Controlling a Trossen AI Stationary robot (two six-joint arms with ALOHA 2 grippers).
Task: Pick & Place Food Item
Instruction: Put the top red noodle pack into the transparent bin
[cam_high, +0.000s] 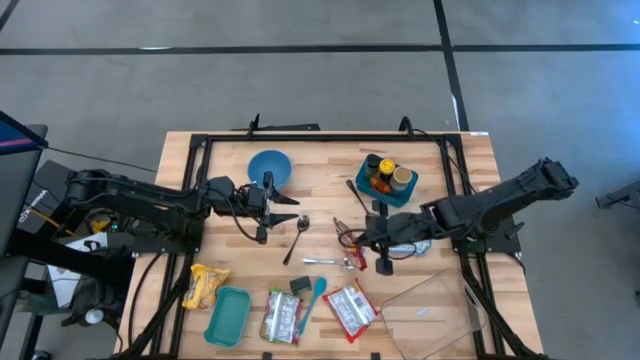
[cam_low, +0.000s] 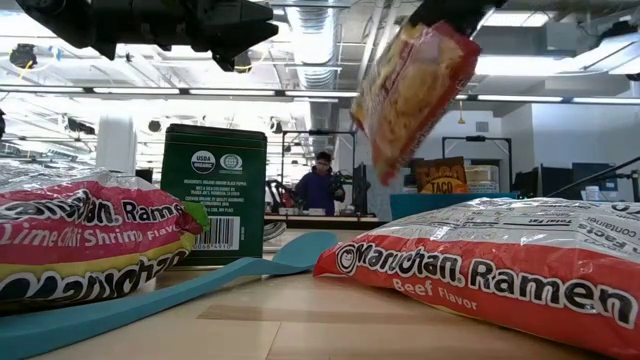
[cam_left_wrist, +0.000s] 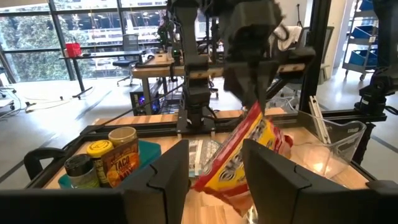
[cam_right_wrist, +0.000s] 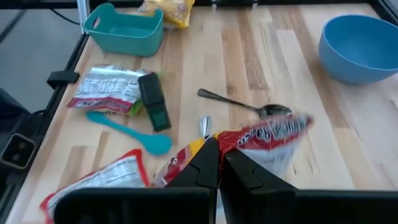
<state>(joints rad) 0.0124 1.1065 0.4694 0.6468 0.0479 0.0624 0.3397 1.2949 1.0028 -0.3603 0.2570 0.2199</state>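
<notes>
A red and yellow ramen packet (cam_right_wrist: 267, 134) hangs over the middle of the table, below my right gripper (cam_right_wrist: 219, 158), which is shut on it. The low view shows the packet (cam_low: 410, 90) in the air, tilted. My left gripper (cam_high: 290, 212) stands open and level to the left of the table's middle, pointing at the packet (cam_left_wrist: 242, 155), with nothing between its fingers. A blue bowl (cam_high: 270, 167) sits at the far left, resting on its base. My right gripper pinches the packet's upper end (cam_right_wrist: 214, 140) between its two shut fingers. It comes from the table's right side, slanting down. The packet hangs below the fingers, lifted clear of the table and tilted, its lower end (cam_low: 385, 150) free.
A teal tray with spice jars (cam_high: 388, 180) stands far right of centre. A spoon (cam_high: 297, 235) and a fork (cam_high: 335, 262) lie mid-table. Near the front edge lie a yellow packet (cam_high: 203, 285), a teal bin (cam_high: 228, 315), two ramen packets (cam_high: 350, 310), a green tin (cam_high: 300, 286), a teal spatula (cam_high: 312, 300) and a clear container (cam_high: 430, 310).
</notes>
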